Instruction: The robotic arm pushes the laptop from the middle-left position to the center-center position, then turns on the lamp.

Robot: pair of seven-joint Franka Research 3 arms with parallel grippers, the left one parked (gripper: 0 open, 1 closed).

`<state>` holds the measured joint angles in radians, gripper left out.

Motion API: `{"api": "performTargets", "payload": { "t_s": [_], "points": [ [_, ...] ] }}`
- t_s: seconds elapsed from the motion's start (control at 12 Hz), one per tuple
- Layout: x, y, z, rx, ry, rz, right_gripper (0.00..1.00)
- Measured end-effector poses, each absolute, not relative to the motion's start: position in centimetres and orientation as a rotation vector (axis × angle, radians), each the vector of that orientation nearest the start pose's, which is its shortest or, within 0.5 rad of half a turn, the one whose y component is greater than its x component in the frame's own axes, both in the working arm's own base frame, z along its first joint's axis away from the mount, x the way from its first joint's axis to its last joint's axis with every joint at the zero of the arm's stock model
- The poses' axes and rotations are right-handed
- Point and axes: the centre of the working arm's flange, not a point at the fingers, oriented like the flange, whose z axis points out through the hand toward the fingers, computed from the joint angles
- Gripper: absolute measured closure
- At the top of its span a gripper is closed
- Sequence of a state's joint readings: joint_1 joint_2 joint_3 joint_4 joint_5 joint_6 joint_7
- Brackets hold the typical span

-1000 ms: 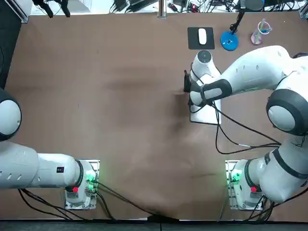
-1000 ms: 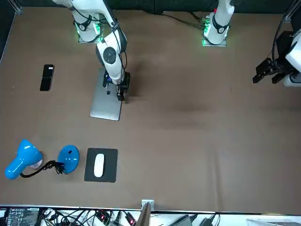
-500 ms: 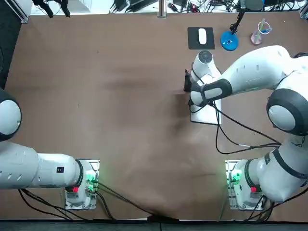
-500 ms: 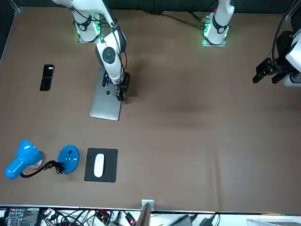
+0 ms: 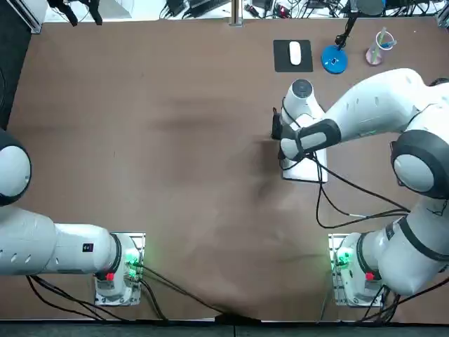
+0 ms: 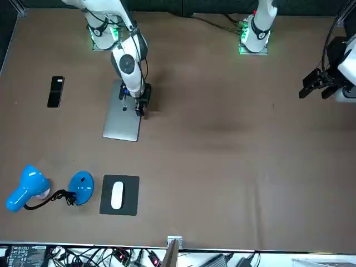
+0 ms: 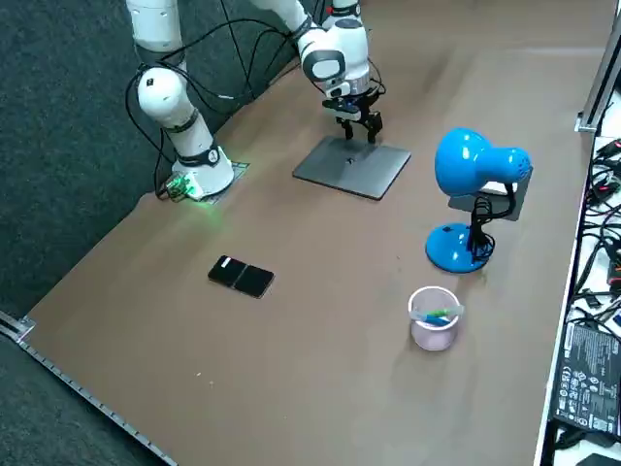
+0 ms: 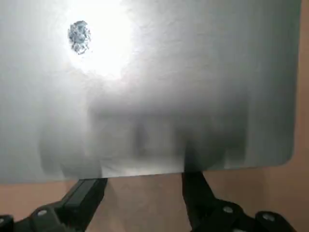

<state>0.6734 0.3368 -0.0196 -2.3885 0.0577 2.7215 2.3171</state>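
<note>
Starting at the robot's end of the brown table [image 5: 175, 140] – the right arm comes up off its base at the near edge and bends out over the right half of the tabletop. Its wrist is turned down, and the right gripper [image 5: 276, 130] hangs low at the table surface. Its two black fingers [image 8: 91, 189] are spread apart with nothing between them. In the wrist view both tips sit on the bare table right up against one edge of the laptop [image 8: 154, 87]. I can't tell for sure if they actually touch it.

The laptop [image 6: 122, 119] is silver, closed and lying flat, about midway between the near and far edges and on the robot's right-hand side. The gripper [image 6: 140, 108] is at the long edge that faces the middle of the table, and the arm's wrist covers part of the lid from above. At about the same depth but further out to the robot's right, a dark phone [image 6: 55, 91] lies flat, well apart from the laptop.

Past the laptop, toward the far edge, there's a black mouse pad [image 6: 128, 207] with a white mouse [image 6: 117, 195] on it. Just beside that is the blue lamp [image 7: 475, 170] – round base on the table, big blue head up on a thin black neck. Next to it, further toward the robot's right, stands a small clear cup [image 7: 433, 320] with something blue-green in it.
</note>
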Motion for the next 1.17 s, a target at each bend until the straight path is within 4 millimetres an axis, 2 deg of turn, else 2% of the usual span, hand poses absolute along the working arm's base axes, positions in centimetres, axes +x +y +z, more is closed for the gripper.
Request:
{"api": "performTargets", "payload": {
  "t_s": [0.33, 0.58, 0.67, 1.17],
  "points": [
    [38.9, 28.5, 18.0, -2.102, 2.36, 0.031, 0.0],
    [39.1, 26.1, 18.0, -2.13, 2.352, 0.035, 0.0],
    [39.3, 24.4, 18.0, -2.148, 2.345, 0.04, 0.0],
    [39.8, 20.2, 18.1, -2.183, 2.356, 0.064, 0.0]
  ]
}}
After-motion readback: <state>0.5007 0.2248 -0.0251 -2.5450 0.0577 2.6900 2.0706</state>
